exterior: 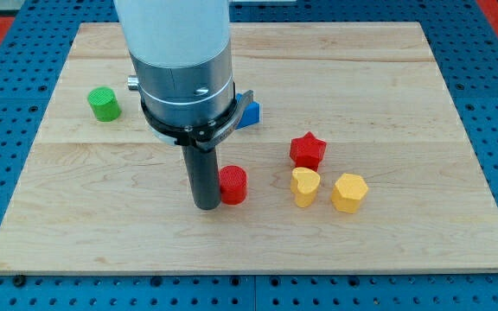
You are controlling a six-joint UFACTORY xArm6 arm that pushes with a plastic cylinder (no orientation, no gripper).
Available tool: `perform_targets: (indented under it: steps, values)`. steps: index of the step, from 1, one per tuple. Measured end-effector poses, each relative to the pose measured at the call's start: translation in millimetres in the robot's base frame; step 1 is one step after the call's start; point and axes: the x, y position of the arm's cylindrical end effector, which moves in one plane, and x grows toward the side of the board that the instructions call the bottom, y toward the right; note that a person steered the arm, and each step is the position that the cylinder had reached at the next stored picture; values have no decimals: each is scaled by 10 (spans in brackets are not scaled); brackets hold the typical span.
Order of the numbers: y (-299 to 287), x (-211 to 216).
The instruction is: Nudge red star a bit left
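Camera view: your rod stands upright over the wooden board, my tip planted on the wood and pressed right against the view's-left side of the red cylinder. You have no jaws to open or close here; the tool is a plain dark rod, and it carries nothing, only touching that cylinder.

The red star sits right of centre on the board, well apart from my tip, with the red cylinder lying between them and slightly lower in the view. The star is a stubby, bright red block with rounded points, lying flat, its top face showing. Just below it, almost touching, sits the yellow heart-shaped block, and beside that, toward the view's right, the yellow hexagonal block.

As you stand now, you are on the wrong side for a leftward nudge: to send the star left you would likely need my tip on its view's-right flank. That side looks free, though the yellow pair crowds it from below.

Farther off, the green cylinder rests near the view's top left, and a blue block, shape mostly hidden, peeks from behind the arm's housing.
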Motion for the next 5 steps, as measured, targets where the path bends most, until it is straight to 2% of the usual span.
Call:
perform_targets:
  steps: [2, 3, 5]
  values:
    - [-25, 5]
    - [160, 383]
    - [2179, 383]
